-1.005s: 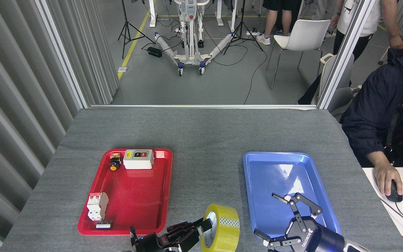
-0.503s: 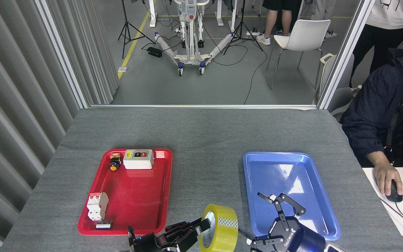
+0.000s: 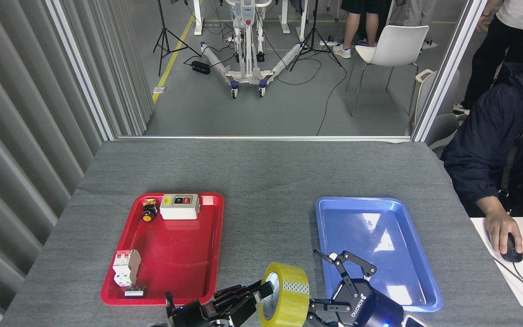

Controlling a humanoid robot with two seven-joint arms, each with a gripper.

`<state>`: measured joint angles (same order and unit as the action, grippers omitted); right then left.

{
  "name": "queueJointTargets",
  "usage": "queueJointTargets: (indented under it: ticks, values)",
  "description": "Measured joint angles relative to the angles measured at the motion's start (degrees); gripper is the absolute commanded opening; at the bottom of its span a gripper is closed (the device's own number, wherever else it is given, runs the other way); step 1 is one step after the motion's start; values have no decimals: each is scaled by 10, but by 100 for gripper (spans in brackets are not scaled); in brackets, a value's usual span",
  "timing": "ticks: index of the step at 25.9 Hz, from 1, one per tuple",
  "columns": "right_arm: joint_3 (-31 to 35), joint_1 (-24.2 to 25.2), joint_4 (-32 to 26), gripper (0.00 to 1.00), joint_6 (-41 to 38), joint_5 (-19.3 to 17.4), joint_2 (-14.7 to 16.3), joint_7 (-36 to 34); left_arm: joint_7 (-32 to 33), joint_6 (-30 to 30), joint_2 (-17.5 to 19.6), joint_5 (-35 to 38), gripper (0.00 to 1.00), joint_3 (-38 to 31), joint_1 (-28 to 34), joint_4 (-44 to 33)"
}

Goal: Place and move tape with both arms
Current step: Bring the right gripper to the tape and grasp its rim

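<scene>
Two trays lie on the grey table (image 3: 261, 181). At the left, the red tray (image 3: 170, 254) holds a yellow push button (image 3: 148, 213) and a grey switch box (image 3: 180, 206) along its far edge, and a white circuit breaker (image 3: 125, 268) near its left rim. Next, at the bottom edge, the left gripper (image 3: 254, 295) has its dark fingers closed on the tape (image 3: 286, 295), one finger reaching into the white core. The yellow roll stands on edge between the trays, held near the table's near edge. Just right of it, the right gripper (image 3: 323, 284) has its fingers spread wide apart, one tip close to the roll, over the near left corner of the blue tray (image 3: 379, 213). Farthest right, a person's hand (image 3: 500, 231) rests on a computer mouse (image 3: 511, 250).
</scene>
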<state>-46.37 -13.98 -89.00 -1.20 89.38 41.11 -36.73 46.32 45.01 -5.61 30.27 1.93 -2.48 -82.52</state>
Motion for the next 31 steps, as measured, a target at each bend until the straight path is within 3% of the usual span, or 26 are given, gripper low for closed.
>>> queueJointTargets:
  ticks: [7,11,26,28,31]
  values:
    - [-12,-15,8,59,-1,0,-10,-2,0,0,1,0,0,0,1,-3]
    - [-18,-20,12,56,-1,0,-9,-2,0,0,1,0,0,-1,2,-3]
    - [-27,-23,13,21,-4,2,-10,-2,-1,0,1,0,1,-4,1,-3]
    - [-27,-23,13,17,-5,2,-10,-1,-1,0,1,0,7,-4,1,-3]
    - [-27,-24,13,13,-6,2,-10,-1,0,0,1,0,39,-5,1,-3]
